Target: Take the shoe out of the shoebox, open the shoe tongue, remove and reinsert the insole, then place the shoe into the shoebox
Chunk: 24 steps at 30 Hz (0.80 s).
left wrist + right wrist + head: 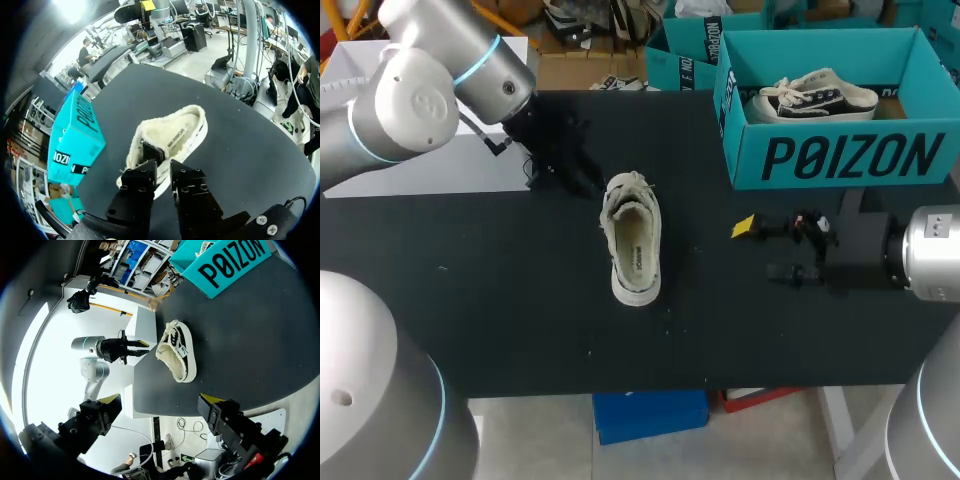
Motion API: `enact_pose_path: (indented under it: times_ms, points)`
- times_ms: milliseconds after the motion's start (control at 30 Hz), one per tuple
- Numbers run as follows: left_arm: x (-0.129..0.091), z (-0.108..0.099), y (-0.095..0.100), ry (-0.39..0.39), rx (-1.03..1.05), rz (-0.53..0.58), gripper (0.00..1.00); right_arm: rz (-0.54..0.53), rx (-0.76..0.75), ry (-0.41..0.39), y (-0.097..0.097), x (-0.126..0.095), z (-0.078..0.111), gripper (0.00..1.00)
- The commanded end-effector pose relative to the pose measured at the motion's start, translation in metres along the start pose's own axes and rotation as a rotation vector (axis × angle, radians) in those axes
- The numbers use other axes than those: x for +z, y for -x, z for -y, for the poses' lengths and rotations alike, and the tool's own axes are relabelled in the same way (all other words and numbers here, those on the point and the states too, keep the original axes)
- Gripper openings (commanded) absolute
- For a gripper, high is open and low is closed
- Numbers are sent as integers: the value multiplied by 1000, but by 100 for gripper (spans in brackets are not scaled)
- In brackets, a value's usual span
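A cream shoe (632, 240) with a fleecy lining lies on the black table (500, 300), heel toward the front edge. My left gripper (582, 180) is at its far, tongue end. In the left wrist view its fingers (142, 182) stand close together, pinching the fuzzy tongue (145, 150) at the shoe (175, 135). The insole (180, 132) lies inside. The teal shoebox (840, 155) stands at the back right and holds a black-and-white sneaker (815, 95). My right gripper (765, 250) hovers open to the right of the shoe and holds nothing. In its own view, the right gripper (160, 407) faces the shoe (176, 351).
The shoebox wall (75, 135) rises beside the shoe in the left wrist view. Bare table stretches left of the shoe and along the front edge (620, 385).
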<state>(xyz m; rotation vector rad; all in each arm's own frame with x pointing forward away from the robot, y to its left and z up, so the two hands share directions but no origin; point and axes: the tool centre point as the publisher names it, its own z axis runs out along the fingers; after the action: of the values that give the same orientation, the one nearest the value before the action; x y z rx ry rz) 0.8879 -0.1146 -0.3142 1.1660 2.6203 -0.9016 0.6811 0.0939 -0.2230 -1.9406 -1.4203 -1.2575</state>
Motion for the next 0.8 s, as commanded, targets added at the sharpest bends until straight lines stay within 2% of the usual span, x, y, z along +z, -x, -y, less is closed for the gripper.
enact_pose_path:
  times_ms: [33, 333, 600, 800]
  points:
    - [12, -5, 16, 7, -10, -27, 0, -1, 0, 0, 0, 0, 0, 100]
    - [28, -5, 24, 5, -3, -57, 0, -1, 0, 0, 0, 0, 0, 100]
    - [49, -8, 9, -5, -14, -110, 0, -1, 0, 0, 0, 0, 0, 100]
    - [63, -6, 6, -16, -11, -139, 0, -1, 0, 0, 0, 0, 0, 100]
